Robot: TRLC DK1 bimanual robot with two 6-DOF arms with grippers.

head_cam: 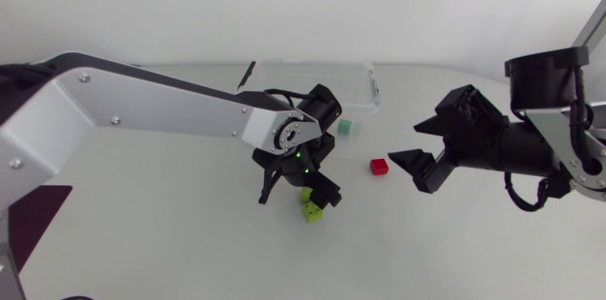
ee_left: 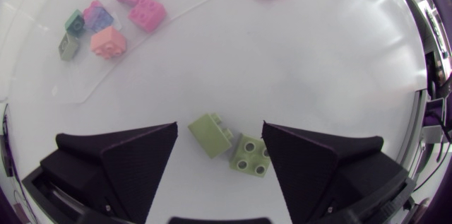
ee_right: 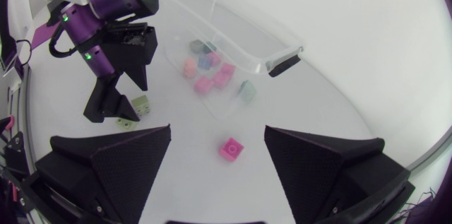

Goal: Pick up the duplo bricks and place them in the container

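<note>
Two light green bricks (ee_left: 210,134) (ee_left: 250,155) lie side by side on the table between the fingers of my left gripper (ee_left: 219,139), which hangs open just above them. From overhead they show as a yellow-green pair (head_cam: 311,208) under that gripper (head_cam: 298,191). A red brick (head_cam: 379,166) lies alone further right. My right gripper (head_cam: 412,142) hovers open beside it, and its wrist view has that brick (ee_right: 231,149) just ahead of the fingers. The clear container (head_cam: 365,101) at the back holds several pink, purple and green bricks (ee_left: 106,33).
A teal brick (head_cam: 346,127) sits at the container's near wall; whether it is inside I cannot tell. A black clip (ee_right: 284,63) is on the container's rim. Bare white table lies in front of both grippers.
</note>
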